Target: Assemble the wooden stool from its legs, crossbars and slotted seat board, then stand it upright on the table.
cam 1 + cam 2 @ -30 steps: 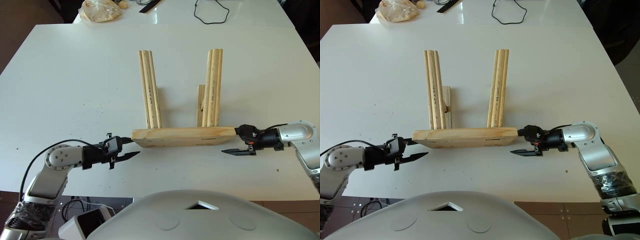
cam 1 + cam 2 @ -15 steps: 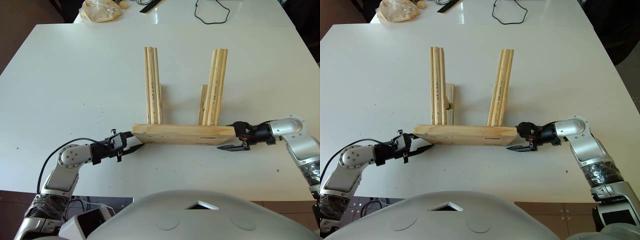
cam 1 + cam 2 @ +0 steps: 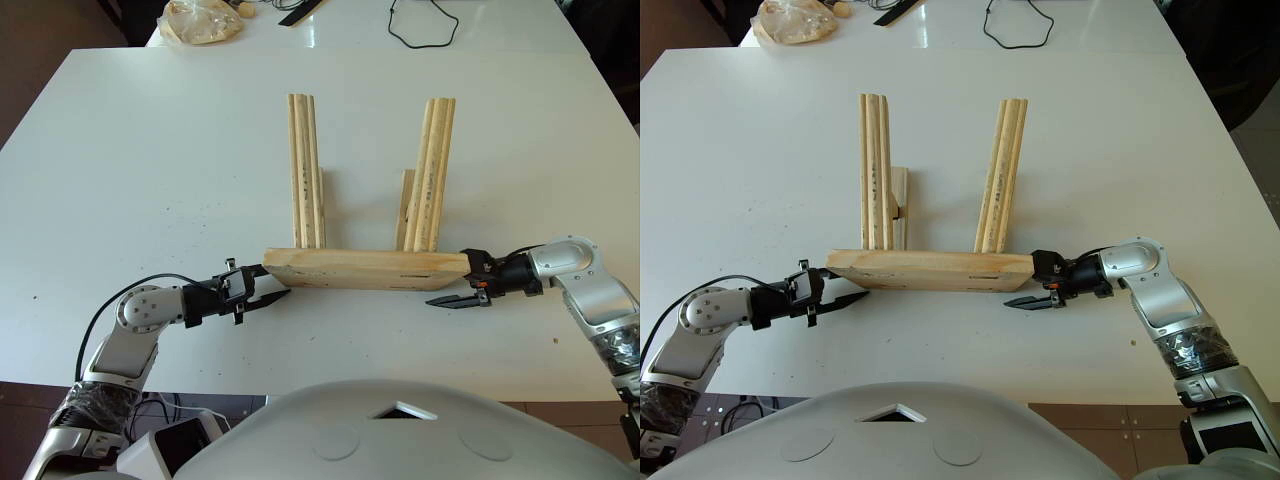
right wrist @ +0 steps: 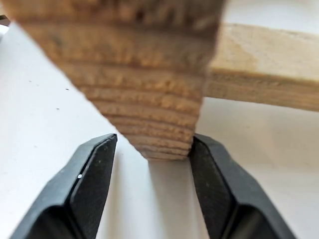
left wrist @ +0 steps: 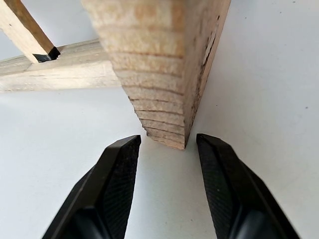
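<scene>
Two grippers, one at each end of the seat board (image 3: 365, 269). The board stands on its long edge on the white table (image 3: 150, 150), so the stool lies on its side.

Legs:
- They run flat along the table from the board's far face, away from the robot.
- Left leg bundle (image 3: 305, 170) meets the board near its left end.
- Right leg bundle (image 3: 430, 172) meets it near its right end, leaning slightly outward at its far tip.
- A short crossbar piece (image 3: 402, 208) shows just inside the right bundle, close to the board.

Left gripper (image 5: 168, 144):
- Low at the board's left end, fingers spread.
- The board's lower corner sits in the gap between the fingers (image 5: 119, 164).
- No firm contact visible on either side; not clamped.

Right gripper (image 4: 153, 142):
- Low at the board's right end, also spread wide.
- The board's end grain hangs between the pads (image 4: 94, 169).
- One pad is very near the wood; cannot tell if it touches. The other is apart.

Well beyond the board, past the leg tips, lie a crumpled bag (image 3: 202, 20) and a black cable (image 3: 422, 25).
</scene>
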You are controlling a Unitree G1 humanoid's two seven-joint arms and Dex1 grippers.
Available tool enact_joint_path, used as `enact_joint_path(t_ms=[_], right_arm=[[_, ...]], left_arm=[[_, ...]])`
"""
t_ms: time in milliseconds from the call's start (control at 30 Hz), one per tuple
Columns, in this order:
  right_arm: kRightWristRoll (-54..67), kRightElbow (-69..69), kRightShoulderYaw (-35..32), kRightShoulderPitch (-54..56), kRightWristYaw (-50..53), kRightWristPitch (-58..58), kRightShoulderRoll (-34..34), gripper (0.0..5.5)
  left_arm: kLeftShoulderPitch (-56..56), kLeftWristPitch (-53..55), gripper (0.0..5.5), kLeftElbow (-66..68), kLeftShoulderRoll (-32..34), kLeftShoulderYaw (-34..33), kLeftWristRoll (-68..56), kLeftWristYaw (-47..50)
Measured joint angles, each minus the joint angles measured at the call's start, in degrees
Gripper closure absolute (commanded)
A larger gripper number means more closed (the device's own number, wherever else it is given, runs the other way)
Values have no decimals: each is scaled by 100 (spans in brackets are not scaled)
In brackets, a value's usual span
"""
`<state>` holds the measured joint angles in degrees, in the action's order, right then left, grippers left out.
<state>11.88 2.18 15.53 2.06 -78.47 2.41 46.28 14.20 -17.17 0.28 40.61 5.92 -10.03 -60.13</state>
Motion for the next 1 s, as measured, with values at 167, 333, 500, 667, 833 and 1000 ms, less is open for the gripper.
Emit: enact_joint_path(t_ms=[167, 333, 500, 667, 833, 1000], right_arm=[[-13, -11, 4, 2, -1, 26, 0, 295], [-81, 65, 27, 67, 9, -54, -13, 369], [-178, 207, 51, 172, 28, -205, -45, 408], [-180, 275, 63, 217, 26, -255, -46, 410], [-82, 190, -35, 99, 137, -123, -51, 410], [95, -444, -440, -447, 467, 289, 27, 410]], left_arm=[[-43, -6, 340, 10, -10, 81, -4, 3], [-194, -56, 368, 81, -67, 239, 12, 5], [-293, -165, 402, 235, -76, 347, -27, -103], [-295, -186, 403, 284, -75, 368, -129, -150], [-198, -113, 403, 174, -90, 345, -134, -26], [170, 158, 403, -330, -108, 266, -86, 243]])
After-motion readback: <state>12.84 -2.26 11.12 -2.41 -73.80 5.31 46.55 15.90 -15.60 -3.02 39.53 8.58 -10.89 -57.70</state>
